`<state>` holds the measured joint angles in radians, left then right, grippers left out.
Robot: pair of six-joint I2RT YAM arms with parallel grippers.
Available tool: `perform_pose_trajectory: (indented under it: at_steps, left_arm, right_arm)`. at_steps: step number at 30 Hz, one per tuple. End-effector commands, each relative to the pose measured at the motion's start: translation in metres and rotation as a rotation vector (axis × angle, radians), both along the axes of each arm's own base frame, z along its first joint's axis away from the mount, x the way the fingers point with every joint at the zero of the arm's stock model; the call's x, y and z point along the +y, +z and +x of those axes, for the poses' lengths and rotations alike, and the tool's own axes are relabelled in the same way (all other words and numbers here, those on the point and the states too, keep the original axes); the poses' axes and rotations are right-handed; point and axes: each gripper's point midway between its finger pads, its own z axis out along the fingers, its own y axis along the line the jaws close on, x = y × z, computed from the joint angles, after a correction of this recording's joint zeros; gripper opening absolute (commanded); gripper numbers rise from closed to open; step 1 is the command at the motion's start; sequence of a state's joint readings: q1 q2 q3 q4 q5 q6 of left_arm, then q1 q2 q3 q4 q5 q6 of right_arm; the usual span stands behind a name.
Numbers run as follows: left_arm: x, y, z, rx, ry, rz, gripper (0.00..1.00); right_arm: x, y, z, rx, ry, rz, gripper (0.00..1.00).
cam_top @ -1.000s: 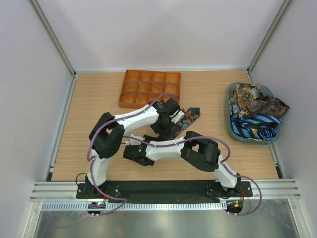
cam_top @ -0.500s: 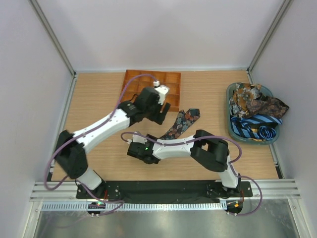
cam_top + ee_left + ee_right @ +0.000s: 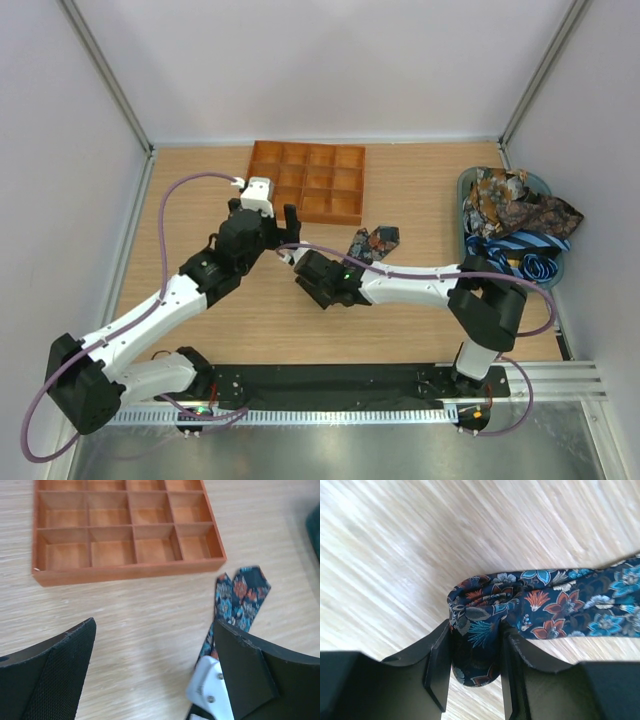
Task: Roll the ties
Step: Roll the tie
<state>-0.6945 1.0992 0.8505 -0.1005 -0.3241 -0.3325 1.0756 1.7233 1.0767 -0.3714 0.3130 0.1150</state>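
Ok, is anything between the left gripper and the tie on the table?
Nothing visible blocks the pointed end of the tie: only bare table lies between it and the open left gripper. The right gripper is shut on the rolled end.

The rolled end of the tie [image 3: 540, 605] sits between the jaws of the right gripper [image 3: 474, 652], pinched from both sides. The rest of it runs off to the jaws' right, flat on the table [image 3: 395, 555]. The left gripper [image 3: 154, 630] hangs over the table, jaws spread wide. Straight ahead of them lies the tray [image 3: 125, 572]. Ahead and right, just past the right finger, the tie's two pointed ends lie side by side. Far right of both grippers, more ties [image 3: 520, 210] are heaped in a basket [image 3: 466, 265].
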Motion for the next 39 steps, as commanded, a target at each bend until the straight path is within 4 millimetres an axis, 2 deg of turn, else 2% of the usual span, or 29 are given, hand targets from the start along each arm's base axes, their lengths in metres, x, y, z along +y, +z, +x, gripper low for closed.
perform_pose_trajectory:
  at_steps: [1, 2, 4, 5, 8, 9, 14, 17, 18, 22, 24, 28, 30, 31, 36, 39]
  left_arm:
    - [0.024, 0.021, 0.007, -0.081, 0.171, -0.132, 1.0]
    - [0.031, 0.012, 0.006, -0.069, 0.2, -0.132, 1.0]
    - [0.036, 0.02, 0.006, -0.107, 0.223, -0.18, 1.0]
    - [0.035, 0.012, 0.004, -0.102, 0.208, -0.17, 1.0]
    - [0.018, 0.002, 0.0, -0.112, 0.088, -0.152, 1.0]
    - [0.005, -0.002, -0.005, -0.104, 0.002, -0.151, 1.0]
    - [-0.023, -0.04, -0.016, -0.058, -0.2, -0.071, 1.0]
    - [-0.038, -0.054, -0.023, -0.032, -0.314, -0.023, 1.0]
    - [-0.038, -0.065, -0.022, -0.012, -0.328, 0.019, 1.0]
    - [-0.061, -0.083, -0.031, 0.024, -0.469, 0.073, 1.0]
    - [-0.067, -0.097, -0.035, 0.042, -0.525, 0.121, 1.0]
    - [-0.077, -0.119, -0.044, 0.081, -0.62, 0.192, 1.0]
    - [-0.083, -0.123, -0.047, 0.08, -0.657, 0.215, 1.0]
    - [-0.084, -0.133, -0.048, 0.098, -0.672, 0.236, 1.0]
    - [-0.097, -0.139, -0.047, 0.096, -0.713, 0.314, 1.0]
    - [-0.101, -0.143, -0.046, 0.088, -0.725, 0.344, 1.0]
  right_arm:
    - [0.021, 0.003, -0.011, 0.172, -0.007, 0.268, 0.27]
    - [0.024, 0.003, -0.018, 0.224, 0.013, 0.307, 0.27]
    - [0.017, 0.002, -0.012, 0.257, -0.01, 0.357, 0.28]
    - [0.018, 0.002, -0.016, 0.296, 0.004, 0.384, 0.28]
    - [0.01, -0.001, -0.011, 0.381, -0.01, 0.438, 0.28]
    - [0.008, -0.001, -0.01, 0.406, -0.018, 0.459, 0.28]
    - [-0.003, 0.001, 0.001, 0.519, -0.037, 0.576, 0.28]
    - [-0.006, -0.005, 0.001, 0.566, -0.039, 0.605, 0.28]
    - [-0.011, -0.012, 0.005, 0.584, -0.063, 0.606, 0.28]
    - [-0.018, -0.021, 0.006, 0.662, -0.092, 0.653, 0.27]
    - [-0.021, -0.022, 0.015, 0.658, -0.113, 0.681, 0.28]
    - [-0.031, -0.04, 0.02, 0.711, -0.176, 0.687, 0.27]
    - [-0.034, -0.047, 0.022, 0.723, -0.204, 0.677, 0.26]
    - [-0.037, -0.052, 0.022, 0.729, -0.218, 0.664, 0.25]
    - [-0.047, -0.061, 0.028, 0.703, -0.263, 0.621, 0.25]
    - [-0.051, -0.066, 0.025, 0.715, -0.283, 0.596, 0.25]
